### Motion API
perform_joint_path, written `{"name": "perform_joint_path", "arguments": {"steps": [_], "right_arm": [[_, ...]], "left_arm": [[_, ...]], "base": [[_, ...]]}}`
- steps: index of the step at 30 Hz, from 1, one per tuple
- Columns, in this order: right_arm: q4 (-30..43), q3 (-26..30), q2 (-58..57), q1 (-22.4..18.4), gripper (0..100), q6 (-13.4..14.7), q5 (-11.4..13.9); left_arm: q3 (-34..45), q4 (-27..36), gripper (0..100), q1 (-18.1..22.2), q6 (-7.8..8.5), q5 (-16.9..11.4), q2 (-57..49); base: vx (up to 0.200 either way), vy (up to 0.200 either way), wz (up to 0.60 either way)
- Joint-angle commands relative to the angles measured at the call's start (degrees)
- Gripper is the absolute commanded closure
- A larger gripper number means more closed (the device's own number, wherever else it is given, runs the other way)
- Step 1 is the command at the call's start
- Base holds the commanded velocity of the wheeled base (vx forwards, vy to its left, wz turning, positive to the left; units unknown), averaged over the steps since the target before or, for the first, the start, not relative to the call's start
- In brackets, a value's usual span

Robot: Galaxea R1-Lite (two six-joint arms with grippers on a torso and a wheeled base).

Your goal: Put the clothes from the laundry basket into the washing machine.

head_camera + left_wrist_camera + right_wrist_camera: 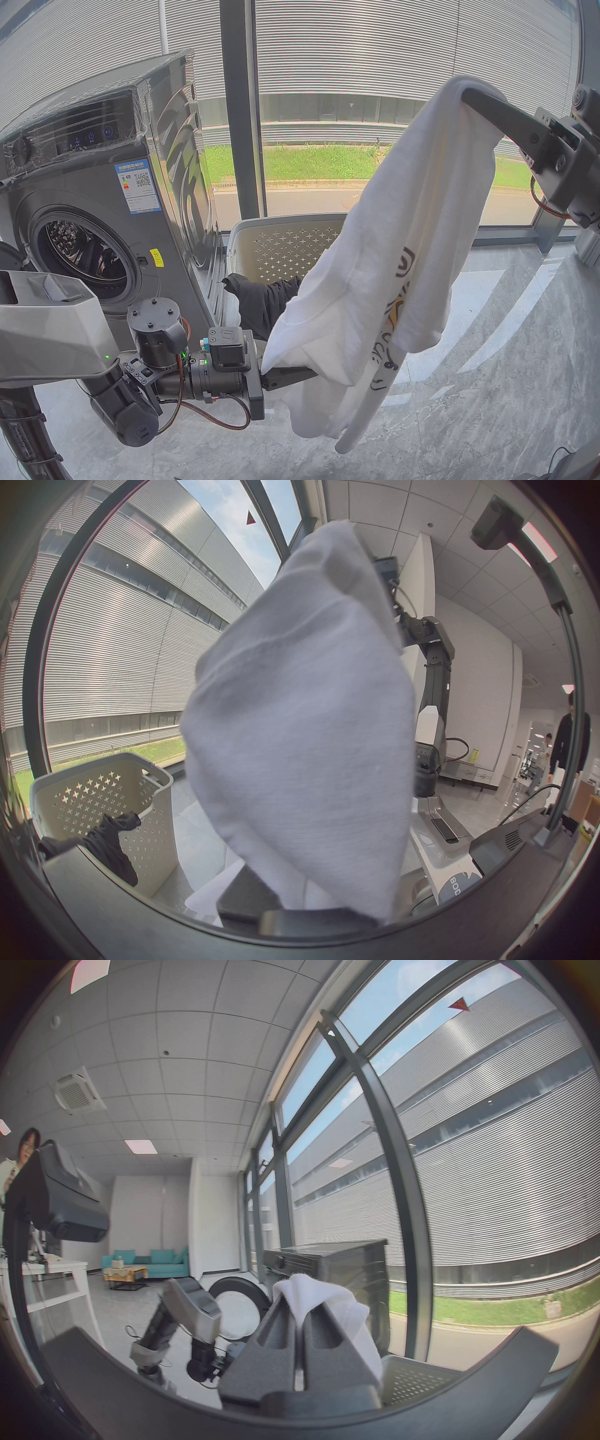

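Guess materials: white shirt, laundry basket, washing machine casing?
White shirt: soft knit, probably cotton, matte; it drapes in folds.
Laundry basket: cream moulded plastic, matte; star-shaped cut-outs in walls.
Washing machine casing: grey metal or metal-look panel, glossy; side mirrors the window.

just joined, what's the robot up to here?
It is partway through loading laundry. The right gripper holds a white shirt up high, and the left gripper pinches the shirt's lower edge, so it hangs between both arms above the floor. A dark garment is draped over the rim of the laundry basket beside the washing machine, whose door is open. The shirt is not yet in the drum.
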Motion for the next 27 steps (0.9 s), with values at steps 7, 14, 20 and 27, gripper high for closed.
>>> {"name": "perform_joint_path", "arguments": {"steps": [7, 14, 20, 27], "right_arm": [[-0.01, 3.44, 1.2, -12.41, 100, 0.52, -2.71], [-0.36, 8.1, 2.34, -19.44, 100, 0.44, -4.73], [-0.36, 14.08, 0.67, -18.65, 100, 0.35, -4.29], [-0.36, 24.36, -4.07, -14.78, 100, 0.44, -4.21]], "left_arm": [[2.24, -0.06, 100, 0.08, 0.01, 0.08, -7.9], [4.44, -0.06, 100, -0.1, 0.01, 0.43, -12.21], [0.13, -0.32, 100, -0.1, -1.74, 2.19, -14.14], [-12.26, -1.02, 100, -3.26, -9.13, 12.83, -14.67]], "base": [[0.0, 0.0, 0.0], [0.0, 0.0, 0.0], [0.0, 0.0, 0.0], [0.0, 0.0, 0.0]]}}
